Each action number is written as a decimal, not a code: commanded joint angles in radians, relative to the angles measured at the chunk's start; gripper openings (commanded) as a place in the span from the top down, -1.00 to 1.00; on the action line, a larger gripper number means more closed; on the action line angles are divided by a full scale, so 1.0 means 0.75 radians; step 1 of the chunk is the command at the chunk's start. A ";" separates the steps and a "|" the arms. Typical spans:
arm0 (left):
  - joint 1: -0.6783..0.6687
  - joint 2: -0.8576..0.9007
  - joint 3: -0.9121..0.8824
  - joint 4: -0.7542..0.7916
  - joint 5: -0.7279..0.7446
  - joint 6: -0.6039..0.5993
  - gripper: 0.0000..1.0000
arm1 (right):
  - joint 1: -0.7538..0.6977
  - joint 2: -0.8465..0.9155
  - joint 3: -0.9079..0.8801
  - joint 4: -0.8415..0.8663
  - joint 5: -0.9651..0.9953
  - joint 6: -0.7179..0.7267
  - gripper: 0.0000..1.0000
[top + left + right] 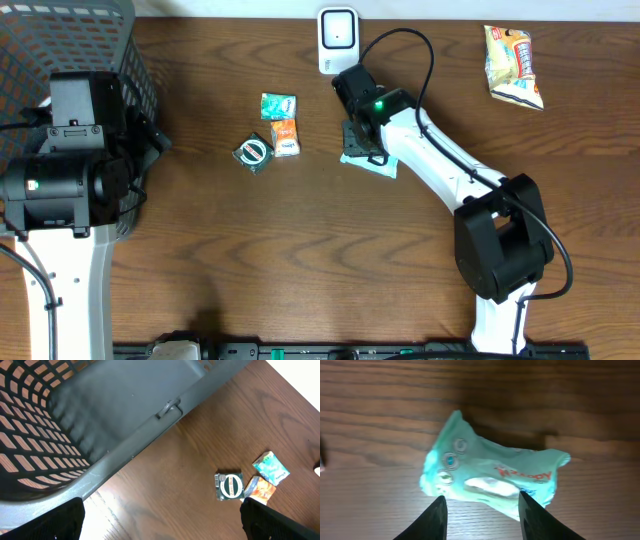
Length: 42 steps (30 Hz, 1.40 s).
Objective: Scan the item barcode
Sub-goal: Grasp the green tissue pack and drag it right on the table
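Well, from overhead the right arm is stretched across the table [250, 250] to a mint-green packet [368, 160], which lies on the wood near the white scanner [338, 38]. Three small sachets [286, 137] sit to one side of it, and a snack bag [513, 65] lies well apart at the far corner.

The left wrist view shows the left gripper [160, 505] spread wide with nothing in it, hanging beside the rim of the grey basket [125, 435].

The right wrist view puts the right gripper [482, 497] above the packet's lower part, fingers apart with nothing between them. They don't press the packet yet.

I'd say this is the pickup step. Next it calls for a firm pinch, a lift, and the barcode turned toward the scanner. I can't see which face carries the barcode.
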 commanded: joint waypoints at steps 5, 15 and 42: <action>0.010 0.000 0.007 -0.004 -0.013 -0.006 -0.95 | -0.043 0.012 -0.026 0.011 0.013 0.013 0.39; 0.010 0.000 0.007 -0.004 -0.013 -0.006 -0.96 | -0.043 0.013 -0.095 0.105 -0.035 -0.003 0.85; 0.010 0.000 0.007 -0.004 -0.013 -0.006 -0.96 | -0.052 -0.013 -0.220 0.082 -0.094 0.002 0.98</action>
